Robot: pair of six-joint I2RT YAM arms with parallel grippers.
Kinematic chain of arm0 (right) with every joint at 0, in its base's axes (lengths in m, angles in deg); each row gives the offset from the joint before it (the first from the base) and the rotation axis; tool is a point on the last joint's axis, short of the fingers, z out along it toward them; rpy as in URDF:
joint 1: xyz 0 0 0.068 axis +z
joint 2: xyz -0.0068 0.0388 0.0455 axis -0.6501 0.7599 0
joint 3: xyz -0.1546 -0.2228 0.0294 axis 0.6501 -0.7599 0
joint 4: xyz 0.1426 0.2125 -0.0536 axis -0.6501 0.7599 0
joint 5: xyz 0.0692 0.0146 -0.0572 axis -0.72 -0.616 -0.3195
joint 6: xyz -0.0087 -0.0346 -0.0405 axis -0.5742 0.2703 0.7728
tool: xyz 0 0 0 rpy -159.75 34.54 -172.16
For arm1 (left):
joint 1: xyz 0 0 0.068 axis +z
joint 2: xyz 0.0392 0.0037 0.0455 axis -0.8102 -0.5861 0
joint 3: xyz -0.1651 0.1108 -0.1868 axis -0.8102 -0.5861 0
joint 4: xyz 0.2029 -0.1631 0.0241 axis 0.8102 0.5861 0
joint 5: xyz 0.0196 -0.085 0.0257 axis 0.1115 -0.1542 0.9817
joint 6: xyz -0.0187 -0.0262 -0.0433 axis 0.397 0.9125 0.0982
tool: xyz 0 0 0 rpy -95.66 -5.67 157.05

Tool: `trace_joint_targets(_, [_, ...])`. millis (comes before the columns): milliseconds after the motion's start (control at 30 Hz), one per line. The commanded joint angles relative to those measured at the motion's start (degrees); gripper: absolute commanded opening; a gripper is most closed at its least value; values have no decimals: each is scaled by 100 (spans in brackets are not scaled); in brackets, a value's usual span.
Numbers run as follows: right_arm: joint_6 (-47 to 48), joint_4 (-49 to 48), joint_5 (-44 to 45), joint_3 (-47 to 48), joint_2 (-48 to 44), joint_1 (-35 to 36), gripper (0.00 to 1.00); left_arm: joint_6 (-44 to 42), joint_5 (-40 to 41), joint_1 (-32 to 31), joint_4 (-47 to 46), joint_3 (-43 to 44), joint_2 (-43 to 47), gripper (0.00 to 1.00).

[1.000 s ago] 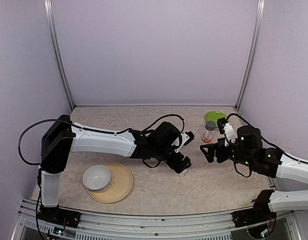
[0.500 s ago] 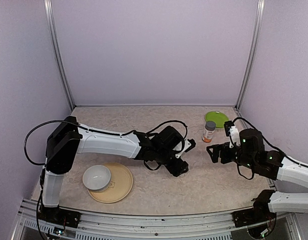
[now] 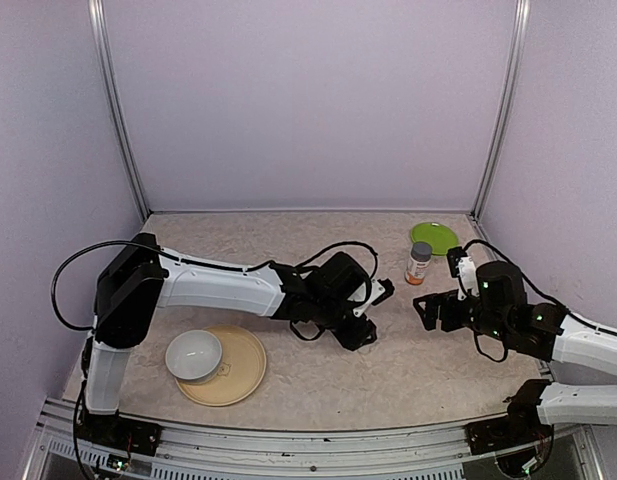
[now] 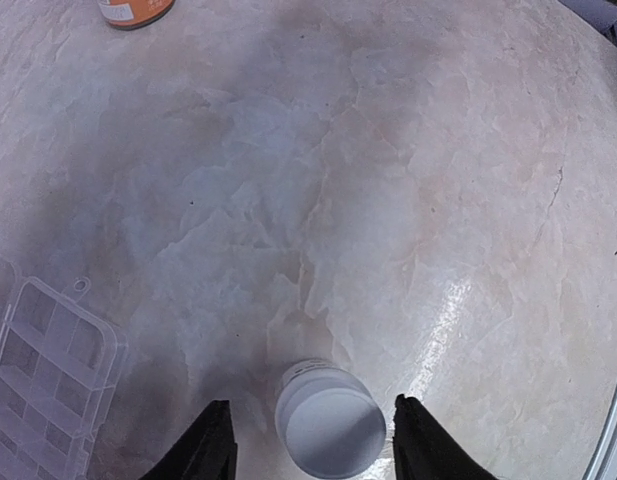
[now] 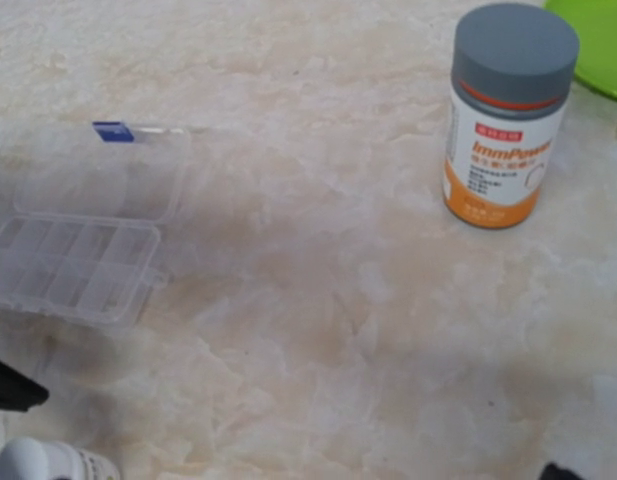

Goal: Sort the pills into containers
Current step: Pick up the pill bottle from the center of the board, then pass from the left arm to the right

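Note:
In the left wrist view my left gripper (image 4: 310,405) straddles a tiny white bottle (image 4: 330,420) standing upright on the table. A gap shows on each side between the bottle and the black fingers (image 4: 213,445), so the gripper is open. The clear pill box (image 5: 78,245), whose compartments are the containers, lies open on the table with its lid folded back. It also shows at the left edge of the left wrist view as the pill box (image 4: 48,385). No pills show in any view. My right gripper (image 3: 429,306) hovers open and empty to the right of the left gripper.
An orange-labelled bottle with a grey cap (image 3: 418,263) stands behind the right gripper, and a green plate (image 3: 433,237) lies behind it. A white bowl (image 3: 194,355) sits on a tan plate (image 3: 243,375) at the front left. Purple walls close in the table.
The left jaws have narrowed around the tiny white bottle, and the left gripper has settled slightly lower. The right gripper has drifted a little to the right.

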Motion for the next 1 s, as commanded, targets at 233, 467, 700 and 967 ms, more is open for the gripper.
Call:
trace_joint_targets(233, [-3, -163, -8, -88, 58, -62, 100, -41, -151, -11, -27, 153, -163, 26])
trace_joint_targets(467, [355, -515, -761, -118, 254, -62, 99, -175, -174, -12, -134, 16, 176, 9])
trace_joint_targets(700, [700, -1438, -3116, -210, 189, -63, 100, -828, -948, -6, -878, -918, 1340, 3])
trace_joint_targets(967, [375, -2695, -5291, -332, 207, -72, 100, -1321, -1990, -10, -1602, -1855, 2502, 3])
